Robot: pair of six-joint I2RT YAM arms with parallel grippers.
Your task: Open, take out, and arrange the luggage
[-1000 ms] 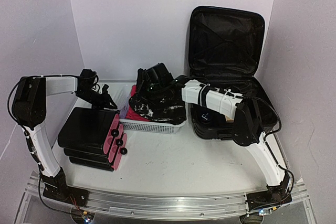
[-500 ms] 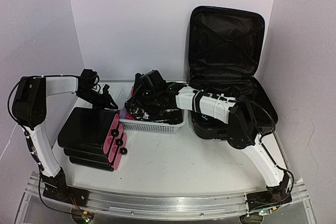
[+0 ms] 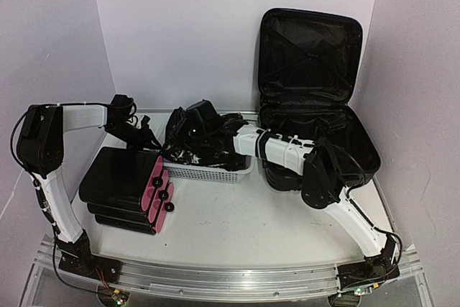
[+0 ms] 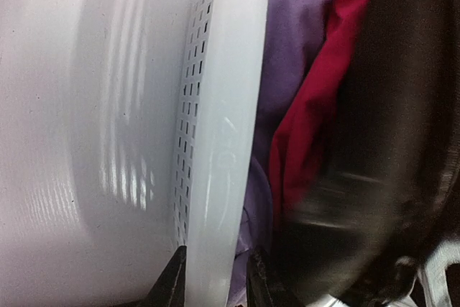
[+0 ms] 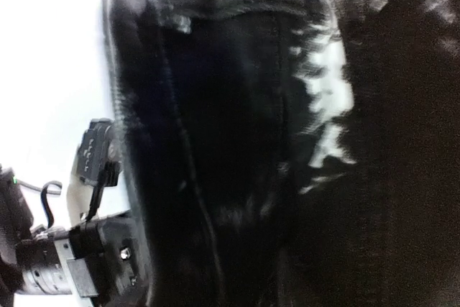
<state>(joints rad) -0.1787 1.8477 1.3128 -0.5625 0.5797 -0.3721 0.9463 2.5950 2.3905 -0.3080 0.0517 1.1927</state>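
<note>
The luggage (image 3: pixel 309 70) stands open at the back right, lid upright, black lining showing. A white perforated basket (image 3: pixel 208 172) sits left of it. My left gripper (image 3: pixel 153 141) is at the basket's left end; in the left wrist view its fingers (image 4: pixel 176 278) sit on either side of the basket rim (image 4: pixel 223 141), shut on it. My right gripper (image 3: pixel 190 124) reaches over the basket, pressed into a black and white garment (image 3: pixel 212 150). The right wrist view holds mostly that dark garment (image 5: pixel 323 106), and the fingers cannot be made out.
A stack of smaller black cases with pink sides and black knobs (image 3: pixel 122 181) lies at the front left, beside the basket. Purple cloth (image 4: pixel 287 34) and red cloth (image 4: pixel 309 120) lie inside the basket. The left arm's wrist (image 5: pixel 72 249) is close to the garment.
The right arm has moved a little left over the basket, and its gripper has opened wider at the black and white garment. The left arm and basket have stayed put.
</note>
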